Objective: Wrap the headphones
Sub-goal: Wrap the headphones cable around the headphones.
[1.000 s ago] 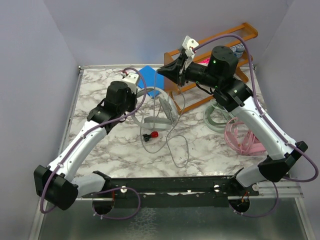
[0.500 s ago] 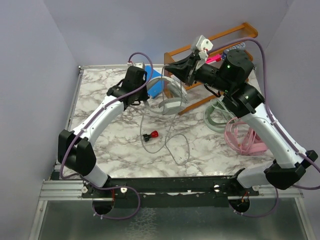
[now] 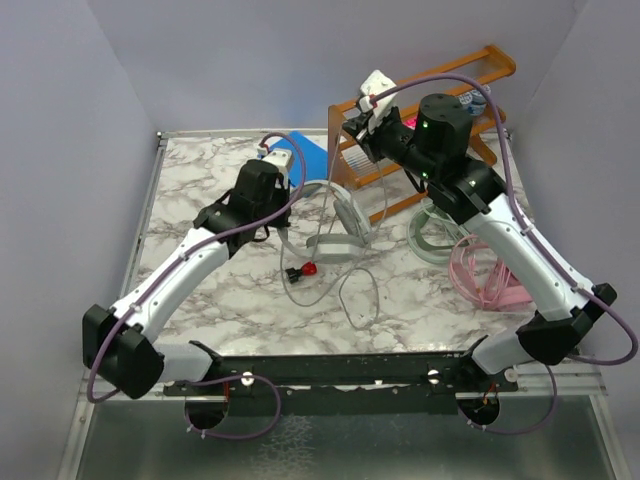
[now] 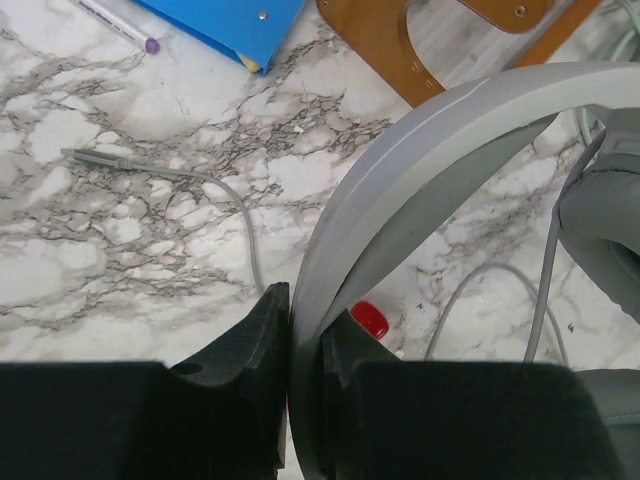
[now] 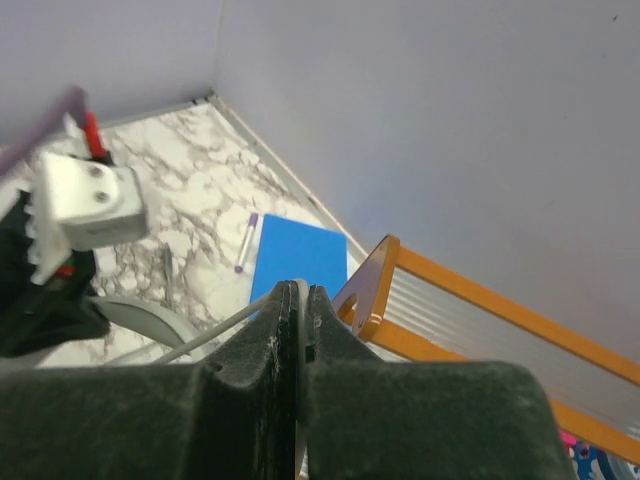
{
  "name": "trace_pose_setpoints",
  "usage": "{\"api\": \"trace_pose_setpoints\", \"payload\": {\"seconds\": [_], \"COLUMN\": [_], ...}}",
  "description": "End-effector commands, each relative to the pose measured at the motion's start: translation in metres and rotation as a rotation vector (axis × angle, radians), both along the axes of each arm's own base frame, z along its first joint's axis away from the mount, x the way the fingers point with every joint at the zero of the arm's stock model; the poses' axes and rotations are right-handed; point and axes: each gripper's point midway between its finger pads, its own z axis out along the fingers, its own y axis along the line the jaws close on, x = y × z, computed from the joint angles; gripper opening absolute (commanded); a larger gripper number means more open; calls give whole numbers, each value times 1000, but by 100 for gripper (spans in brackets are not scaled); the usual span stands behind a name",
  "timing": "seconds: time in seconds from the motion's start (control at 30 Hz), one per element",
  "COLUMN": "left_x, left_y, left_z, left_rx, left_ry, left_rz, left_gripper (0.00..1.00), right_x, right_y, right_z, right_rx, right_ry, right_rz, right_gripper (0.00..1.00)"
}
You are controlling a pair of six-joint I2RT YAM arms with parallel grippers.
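Note:
The silver-grey headphones (image 3: pixel 335 222) hang just above the middle of the table. My left gripper (image 3: pixel 288 205) is shut on their headband (image 4: pixel 430 140), one padded cup (image 4: pixel 610 210) showing at the right. Their thin grey cable (image 3: pixel 355 295) loops on the marble and also runs up to my right gripper (image 3: pixel 352 128), raised near the rack. That gripper (image 5: pixel 300 300) is shut on the cable (image 5: pixel 200 340). The cable's plug end (image 4: pixel 100 157) lies on the table. The mint green headphones (image 3: pixel 435 235) and the pink headphones (image 3: pixel 485 275) lie at the right.
A small red-and-black object (image 3: pixel 303 270) lies under the held headset. A blue notebook (image 3: pixel 305 150) and a purple-capped pen (image 4: pixel 115 22) lie at the back. An orange wooden rack (image 3: pixel 440 90) leans at the back right. Purple walls enclose the table.
My left arm swung towards the back with the headphones, then came back nearer the centre. My right gripper stayed raised by the rack and turned, keeping the cable.

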Motion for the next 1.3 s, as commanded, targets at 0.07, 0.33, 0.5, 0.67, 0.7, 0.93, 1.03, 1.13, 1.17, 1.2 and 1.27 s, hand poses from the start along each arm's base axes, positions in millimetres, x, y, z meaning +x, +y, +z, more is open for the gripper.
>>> {"api": "trace_pose_setpoints", "payload": {"seconds": [0.07, 0.33, 0.5, 0.67, 0.7, 0.93, 1.03, 1.13, 1.17, 1.2, 1.27], "left_x": [-35, -69, -87, -98, -100, -110, -108, -110, -111, -111, -113], "left_y": [7, 6, 18, 20, 20, 21, 29, 32, 32, 31, 29], "left_z": [50, 116, 144, 167, 173, 202, 206, 214, 217, 219, 224], "left_rx": [16, -91, -136, -200, -219, -296, -274, -286, -295, -304, -319], "left_ry": [-183, -357, -415, -395, -398, -388, -399, -415, -418, -417, -416], "left_rz": [-174, -280, -255, -229, -228, -205, -163, -149, -150, -152, -159], "left_gripper": [0, 0, 0, 0, 0, 0, 0, 0, 0, 0, 0], "right_x": [12, 9, 0, -8, -11, -24, -25, -25, -26, -27, -32], "right_y": [-7, -12, -20, -17, -15, 5, 7, 10, 12, 15, 20], "right_z": [-8, -42, -59, -85, -90, -104, -111, -124, -128, -132, -138], "right_rx": [-76, -77, -61, -21, -6, 132, 165, 173, 176, 176, 189], "right_ry": [-14, 44, 56, 91, 93, 86, 83, 101, 112, 119, 135], "right_rz": [-56, -75, -86, -55, -40, 77, 86, 98, 106, 119, 156], "right_gripper": [1, 1, 5, 7, 7, 7, 7, 8, 8, 8, 12]}}
